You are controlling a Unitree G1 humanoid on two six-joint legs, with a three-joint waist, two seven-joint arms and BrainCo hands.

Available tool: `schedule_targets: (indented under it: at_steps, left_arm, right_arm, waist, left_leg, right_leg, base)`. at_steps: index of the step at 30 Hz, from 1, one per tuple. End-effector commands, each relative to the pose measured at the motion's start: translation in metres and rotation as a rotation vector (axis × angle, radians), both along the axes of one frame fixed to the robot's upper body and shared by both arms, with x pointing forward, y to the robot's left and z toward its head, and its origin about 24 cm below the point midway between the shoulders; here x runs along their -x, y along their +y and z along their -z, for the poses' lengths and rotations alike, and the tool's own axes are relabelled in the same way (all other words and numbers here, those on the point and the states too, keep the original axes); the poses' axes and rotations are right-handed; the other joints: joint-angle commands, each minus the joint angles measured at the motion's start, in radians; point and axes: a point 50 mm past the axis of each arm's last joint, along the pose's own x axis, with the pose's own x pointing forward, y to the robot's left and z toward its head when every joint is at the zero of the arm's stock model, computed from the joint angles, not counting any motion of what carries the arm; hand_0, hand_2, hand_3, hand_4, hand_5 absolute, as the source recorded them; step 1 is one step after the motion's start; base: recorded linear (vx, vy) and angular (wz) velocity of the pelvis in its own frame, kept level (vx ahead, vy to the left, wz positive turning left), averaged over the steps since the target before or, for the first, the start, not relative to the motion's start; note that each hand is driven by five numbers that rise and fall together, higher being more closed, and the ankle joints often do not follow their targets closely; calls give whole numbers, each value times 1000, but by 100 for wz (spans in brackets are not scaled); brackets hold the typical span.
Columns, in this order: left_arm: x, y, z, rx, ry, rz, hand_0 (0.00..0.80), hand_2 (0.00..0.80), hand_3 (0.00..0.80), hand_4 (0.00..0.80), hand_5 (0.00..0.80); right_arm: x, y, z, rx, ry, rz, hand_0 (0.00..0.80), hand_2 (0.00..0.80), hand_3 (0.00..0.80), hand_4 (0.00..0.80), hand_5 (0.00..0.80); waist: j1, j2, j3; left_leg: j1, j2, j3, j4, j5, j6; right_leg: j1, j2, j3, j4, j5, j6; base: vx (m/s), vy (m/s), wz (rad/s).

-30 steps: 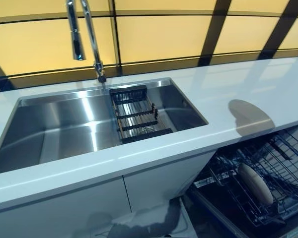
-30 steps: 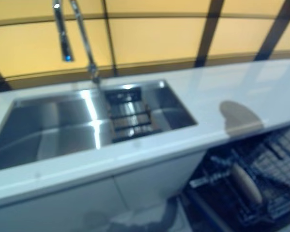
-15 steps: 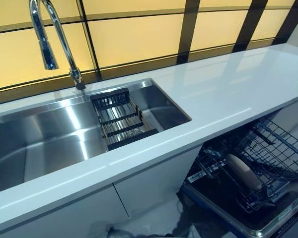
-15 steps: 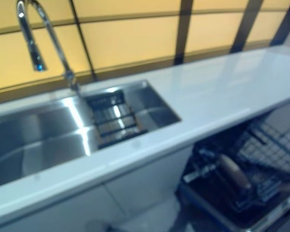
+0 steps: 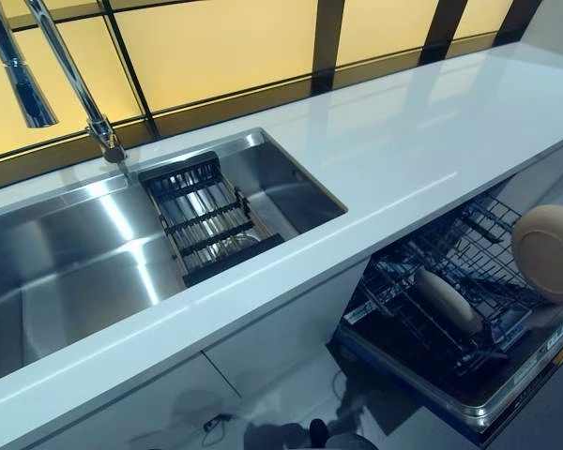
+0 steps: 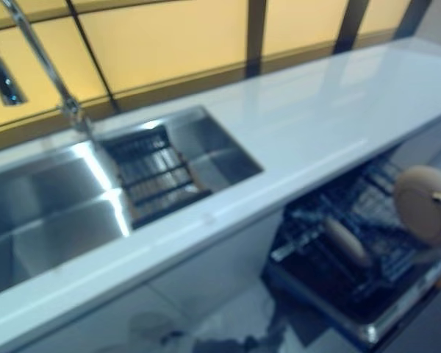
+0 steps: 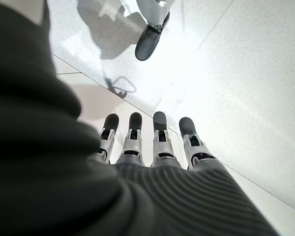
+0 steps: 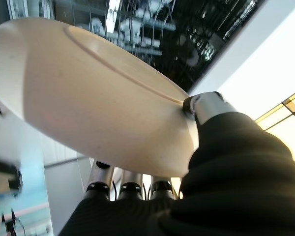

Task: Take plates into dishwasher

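My right hand [image 8: 205,104] is shut on a beige plate [image 8: 88,93], thumb on its rim and fingers under it. In the left eye view this plate [image 5: 549,251] hangs tilted at the far right, above the open dishwasher's lower wire rack [image 5: 403,281]. A second beige plate [image 5: 448,302] stands on edge in that rack. My left hand [image 7: 155,142] shows only in the left wrist view, with straight fingers, empty, over the pale floor.
A white counter [image 5: 432,141] runs above the dishwasher. To the left lies a steel sink [image 5: 75,272] with a black drain rack [image 5: 206,216] and a tall faucet [image 5: 75,84]. White cabinet doors [image 5: 281,328] stand below the counter. Yellow panels back the counter.
The camera has swung to the right, so the sink has slid left. The plate in my right hand has come into view at the right edge above the dishwasher rack.
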Motion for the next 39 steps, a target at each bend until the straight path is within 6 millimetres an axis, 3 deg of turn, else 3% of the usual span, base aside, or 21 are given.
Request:
schedule_targets:
  at_steps: [1, 10, 24, 27, 39]
  left_arm:
    - [-2, 25, -9, -83, 23, 21, 0, 0, 0, 0, 0]
    - [-8, 19, -8, -63, -1, 11, 0, 0, 0, 0, 0]
    - [0, 15, -4, -56, 12, -9, 0, 0, 0, 0, 0]
    - [-1, 14, -4, -58, 9, -7, 0, 0, 0, 0, 0]
    - [-3, 10, -3, -59, 9, 14, 0, 0, 0, 0, 0]
  right_arm:
    - [-10, 13, -9, -18, -83, -29, 800, 800, 800, 800, 800]
    - [-15, 38, 20, -82, -44, -87, 800, 800, 800, 800, 800]
    - [-9, 65, 24, 24, -24, -211, 800, 800, 800, 800, 800]
    - [-11, 66, 25, 103, -20, -212, 800, 800, 800, 800, 800]
    - [-29, 66, 6, 724, -20, -170, 800, 800, 800, 800, 800]
  waist:
    - [11, -51, -15]
    - [-6, -43, -3]
    - [-13, -52, 2]
    - [-6, -52, 2]
    - [34, -34, 3]
  left_leg:
    - [41, 17, 12, 17, -68, 33]
    - [45, 13, 16, 19, -76, 36]
    - [52, 10, 21, 17, -79, 38]
    - [53, 10, 19, 17, -79, 39]
    - [42, 8, -16, 11, -71, 34]
  right_leg:
    - [-39, -45, -29, 29, 7, 93]
    - [-44, -51, -29, 31, 8, 94]
    - [-41, -45, -23, 33, 4, 94]
    - [-39, -46, -25, 32, 5, 94]
    - [-24, -53, -46, 18, 5, 101]
  base:
    - [-30, 34, 0]
    - [-2, 4, 0]
    - [0, 0, 0]
    - [0, 0, 0]
    - [1, 1, 0]
